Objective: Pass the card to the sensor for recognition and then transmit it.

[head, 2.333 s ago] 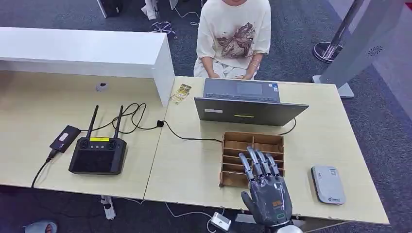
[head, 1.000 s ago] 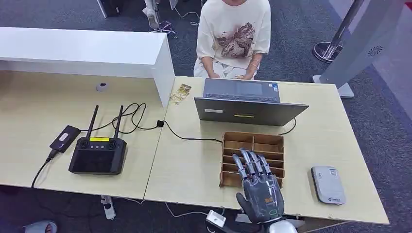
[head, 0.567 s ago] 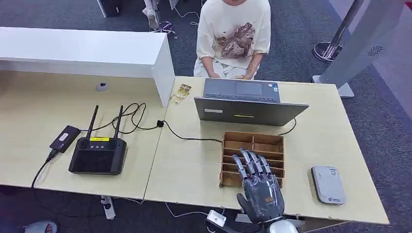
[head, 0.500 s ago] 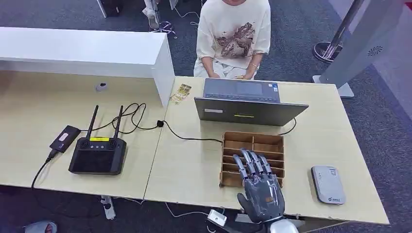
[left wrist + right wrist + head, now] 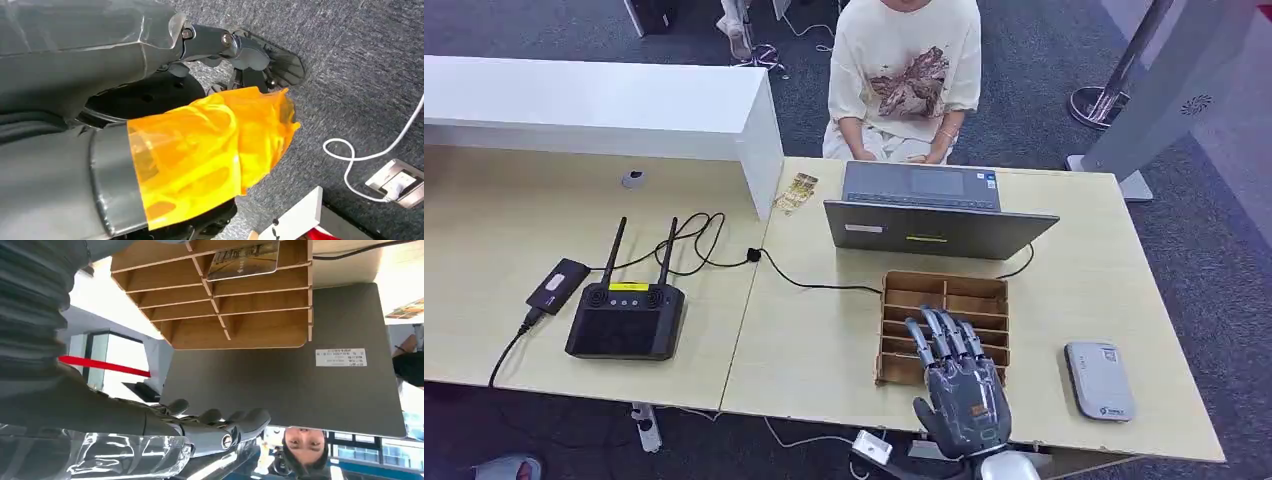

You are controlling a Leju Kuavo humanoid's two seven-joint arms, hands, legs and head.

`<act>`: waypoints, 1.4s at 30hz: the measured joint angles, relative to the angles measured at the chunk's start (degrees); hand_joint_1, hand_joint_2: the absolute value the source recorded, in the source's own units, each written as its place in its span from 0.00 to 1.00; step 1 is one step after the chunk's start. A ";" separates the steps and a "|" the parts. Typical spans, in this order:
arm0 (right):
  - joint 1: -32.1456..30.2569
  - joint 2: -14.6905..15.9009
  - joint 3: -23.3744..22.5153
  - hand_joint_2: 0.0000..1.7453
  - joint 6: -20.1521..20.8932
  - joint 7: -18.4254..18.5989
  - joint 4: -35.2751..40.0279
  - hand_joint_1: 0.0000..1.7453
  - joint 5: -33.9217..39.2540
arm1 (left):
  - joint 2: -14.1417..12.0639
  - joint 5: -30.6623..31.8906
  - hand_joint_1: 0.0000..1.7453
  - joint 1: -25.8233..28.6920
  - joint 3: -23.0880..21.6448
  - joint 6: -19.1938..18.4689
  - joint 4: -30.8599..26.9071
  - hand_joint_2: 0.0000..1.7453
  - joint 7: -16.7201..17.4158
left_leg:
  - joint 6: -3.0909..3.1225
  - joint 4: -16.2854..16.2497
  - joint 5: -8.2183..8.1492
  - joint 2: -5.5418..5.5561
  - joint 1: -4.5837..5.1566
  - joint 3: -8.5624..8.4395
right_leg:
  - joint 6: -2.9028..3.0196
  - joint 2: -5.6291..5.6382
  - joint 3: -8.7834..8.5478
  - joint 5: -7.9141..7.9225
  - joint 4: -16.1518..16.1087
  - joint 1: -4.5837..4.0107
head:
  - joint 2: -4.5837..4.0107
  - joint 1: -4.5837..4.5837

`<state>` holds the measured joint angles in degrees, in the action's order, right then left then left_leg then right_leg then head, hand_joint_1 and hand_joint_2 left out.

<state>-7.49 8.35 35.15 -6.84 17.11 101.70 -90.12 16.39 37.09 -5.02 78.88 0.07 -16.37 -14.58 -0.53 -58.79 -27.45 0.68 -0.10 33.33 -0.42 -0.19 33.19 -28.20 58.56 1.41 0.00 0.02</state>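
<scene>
A wooden slotted rack stands on the table in front of the laptop. In the right wrist view a card lies in one slot of the rack. My right hand hovers over the rack's near edge, fingers straight and spread, holding nothing; its fingers point toward the laptop's lid. The grey-white card sensor lies flat to the right of the hand, near the table's front edge. My left hand hangs over the carpet with a finger stretched out and nothing in it.
An open laptop stands behind the rack, and a person in a cream shirt sits beyond it. A black remote controller with two antennas, cables and a small black box lie at the left. A white counter runs along the back left.
My right hand has drifted a little to the left and back toward the table's near edge, fingers still spread. Nothing else has moved.
</scene>
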 joint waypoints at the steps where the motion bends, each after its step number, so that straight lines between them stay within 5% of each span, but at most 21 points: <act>1: 0.00 0.00 -0.07 1.00 0.07 -0.13 0.00 0.00 0.00 | 0.00 0.00 0.00 0.00 0.00 0.00 0.00 0.00 0.00 | 0.00 0.00 0.00 0.00 0.00 0.00 | 0.00 0.00 0.00 0.00 0.00 0.00 | 0.00 0.00; 42: 0.16 -1.88 -2.51 1.00 1.07 -2.78 -0.02 0.00 1.73 | -0.02 3.13 0.00 -0.09 -1.79 1.18 0.00 0.00 -0.33 | 0.00 0.00 0.00 -0.01 -0.01 0.01 | 0.00 0.00 -0.01 0.00 0.01 -0.01 | 0.00 0.02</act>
<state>-7.32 6.47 32.63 -5.77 14.34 101.68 -88.39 16.37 40.22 -5.10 77.09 1.25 -16.37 -14.91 -0.53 -58.79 -27.45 0.67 -0.11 33.34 -0.42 -0.19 33.19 -28.20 58.56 1.40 0.00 0.04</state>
